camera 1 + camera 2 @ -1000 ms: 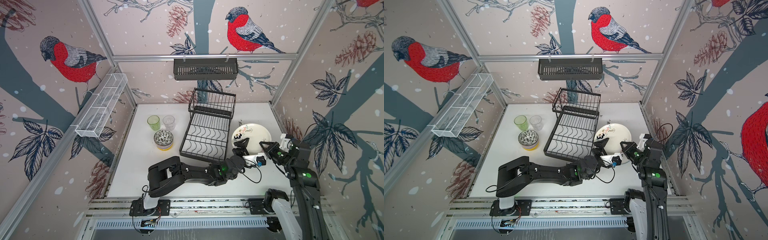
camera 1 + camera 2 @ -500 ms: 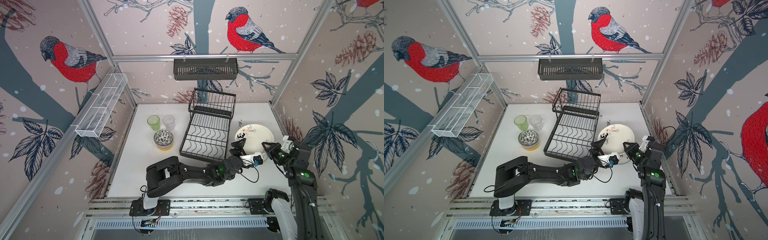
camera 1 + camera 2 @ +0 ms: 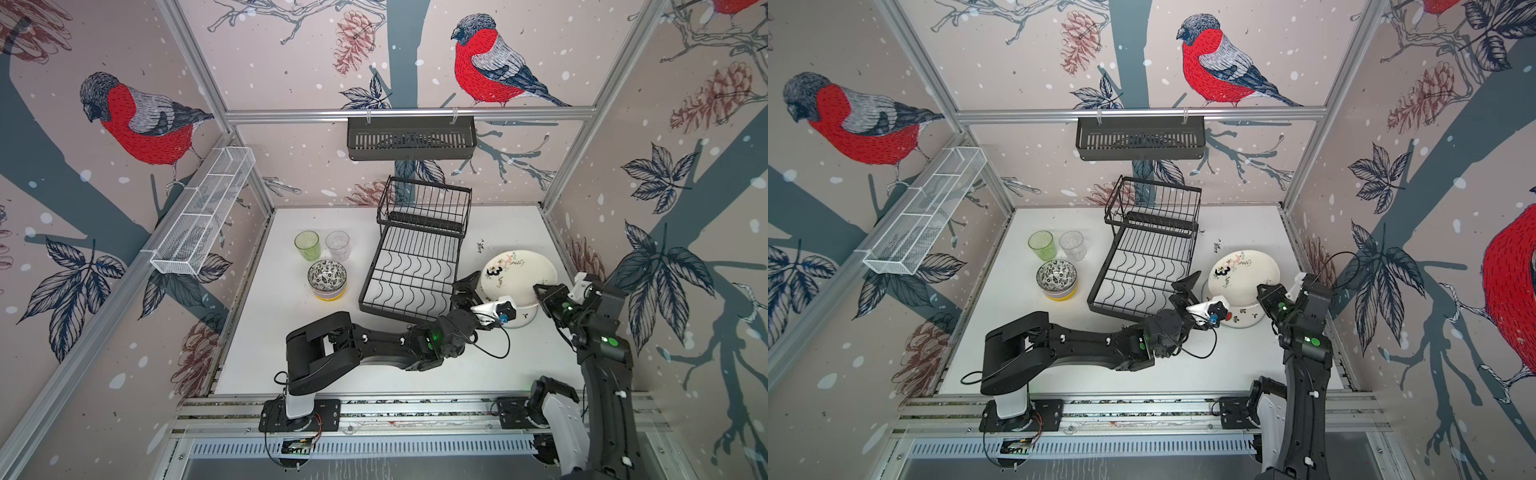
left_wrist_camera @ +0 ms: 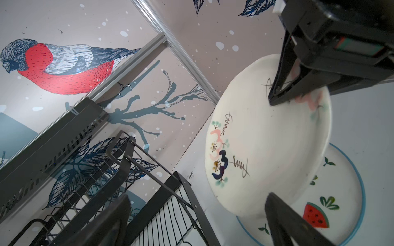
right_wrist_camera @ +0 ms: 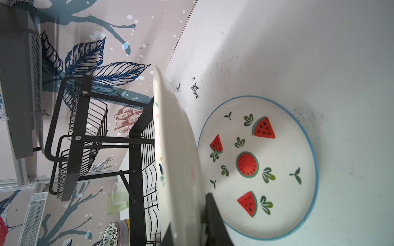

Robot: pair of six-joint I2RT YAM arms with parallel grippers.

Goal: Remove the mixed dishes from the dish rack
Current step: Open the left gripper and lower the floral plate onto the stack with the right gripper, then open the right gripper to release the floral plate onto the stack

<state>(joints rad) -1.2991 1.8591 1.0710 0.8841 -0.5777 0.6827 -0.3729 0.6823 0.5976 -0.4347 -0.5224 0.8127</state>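
**Cream plate held over watermelon plate**

The right hand (image 3: 540, 291) is clamped on the rim of a cream plate (image 3: 519, 274) painted with small flowers and a dark numeral, tilted above a white, blue-rimmed watermelon plate (image 5: 277, 166) flat on the counter (image 3: 498, 365). The left hand (image 3: 471, 293) gapes wide, holding nothing, beside the empty black dish rack (image 3: 411, 274).
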